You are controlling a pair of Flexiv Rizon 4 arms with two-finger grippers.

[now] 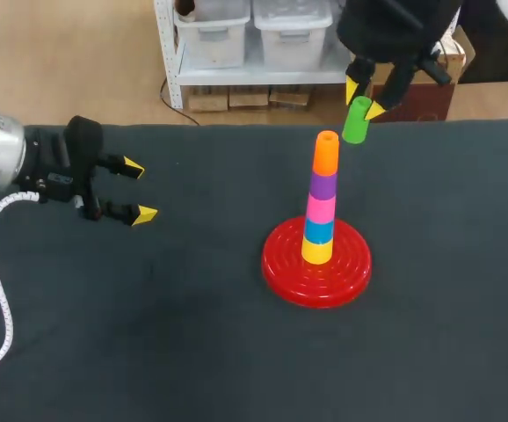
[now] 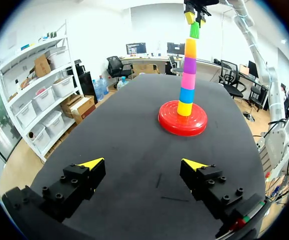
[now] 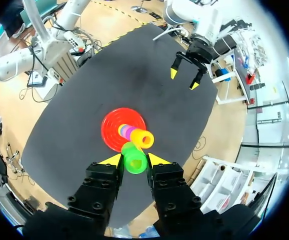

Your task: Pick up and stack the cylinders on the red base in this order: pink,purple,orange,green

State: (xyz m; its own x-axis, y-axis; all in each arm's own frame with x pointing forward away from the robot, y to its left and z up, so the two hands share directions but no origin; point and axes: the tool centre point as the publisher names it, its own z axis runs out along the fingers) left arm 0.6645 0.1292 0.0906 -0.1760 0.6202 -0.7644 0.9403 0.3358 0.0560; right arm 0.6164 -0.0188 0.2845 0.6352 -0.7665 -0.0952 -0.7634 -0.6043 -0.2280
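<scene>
A black table (image 1: 148, 334) seen from above, with both of my arms in view. Right of the middle sits the round red base (image 1: 280, 268). A tower of cylinders stands upright on it: yellow (image 1: 316, 251) at the bottom, then blue (image 1: 318, 231), pink (image 1: 321, 209), purple (image 1: 323, 185), and orange (image 1: 326, 151) on top.

My right gripper (image 1: 364, 100) hangs in the air above the far side of the tower. Its two yellow-tipped fingers are clamped on the green cylinder (image 1: 357, 120), one on each side. The green cylinder is slightly tilted. It is close to the top of the orange one and a little off to one side, not seated on the tower. Looking down along the right wrist, its hollow end sits just beside the open end of the orange cylinder, not lined up over it. I cannot tell whether the two touch.

My left gripper (image 1: 138, 190) is low over the left part of the table, well apart from the base. Its fingers are spread wide and hold nothing. From the left wrist, the tower stands far ahead of the fingers, with only bare table between them.
</scene>
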